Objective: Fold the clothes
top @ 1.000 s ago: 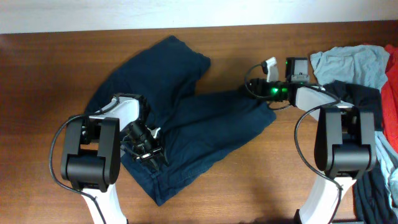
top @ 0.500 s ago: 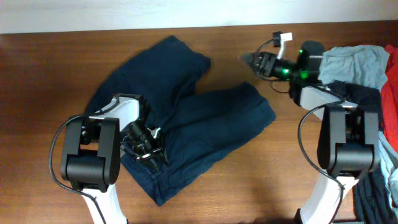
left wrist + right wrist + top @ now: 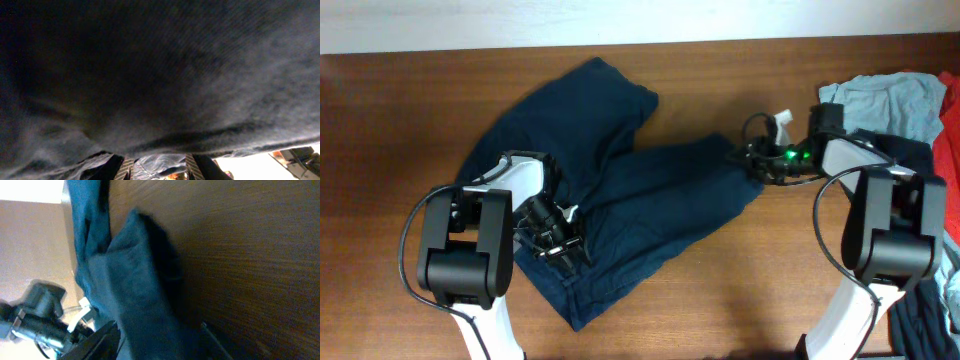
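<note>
The dark navy shorts lie spread on the wooden table, one leg toward the back and one toward the right. My left gripper rests low on the shorts near the waistband. In the left wrist view its fingers stand partly open at the navy cloth, which fills the frame. My right gripper is at the right leg's outer corner. In the right wrist view its jaws stand wide apart with the leg's edge between them.
A pale light-blue shirt, a black garment and a red cloth are piled at the right edge, behind my right arm. Bare wood lies in front of the shorts.
My right gripper rose and went toward the back away from the shorts, then came back down to the right leg's corner. The left arm has not moved.
</note>
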Robot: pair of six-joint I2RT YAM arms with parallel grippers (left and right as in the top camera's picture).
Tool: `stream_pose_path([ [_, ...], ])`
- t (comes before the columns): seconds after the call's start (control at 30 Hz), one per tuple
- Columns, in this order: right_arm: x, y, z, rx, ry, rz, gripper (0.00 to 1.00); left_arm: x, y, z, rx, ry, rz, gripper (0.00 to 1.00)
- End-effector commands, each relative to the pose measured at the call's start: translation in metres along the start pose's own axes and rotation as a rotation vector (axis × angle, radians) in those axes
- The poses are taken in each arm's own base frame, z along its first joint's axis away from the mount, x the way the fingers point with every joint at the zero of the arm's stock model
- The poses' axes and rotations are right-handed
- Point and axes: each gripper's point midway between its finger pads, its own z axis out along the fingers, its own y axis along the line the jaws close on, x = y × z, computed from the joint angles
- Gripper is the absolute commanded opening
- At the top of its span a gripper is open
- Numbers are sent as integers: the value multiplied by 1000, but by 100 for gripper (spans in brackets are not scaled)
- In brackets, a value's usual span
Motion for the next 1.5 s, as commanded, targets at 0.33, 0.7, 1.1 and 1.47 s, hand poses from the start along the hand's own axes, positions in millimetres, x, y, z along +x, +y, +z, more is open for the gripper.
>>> stream_pose_path([
  [0.33, -43, 81, 31, -179, -153, -538, 65, -4, 15, 21, -48, 28, -16, 34],
  [0.7, -95, 105, -16, -298, -331, -391, 64, -8, 15, 21, -45, 15, -10, 34],
  [1.1, -43, -1, -6, 43, -153, -141, 64, -9, 14, 21, -44, 8, -6, 34],
  [1.47, -20, 57, 64, 7, -67, -432, 60, -10, 14, 21, -43, 5, -5, 34],
])
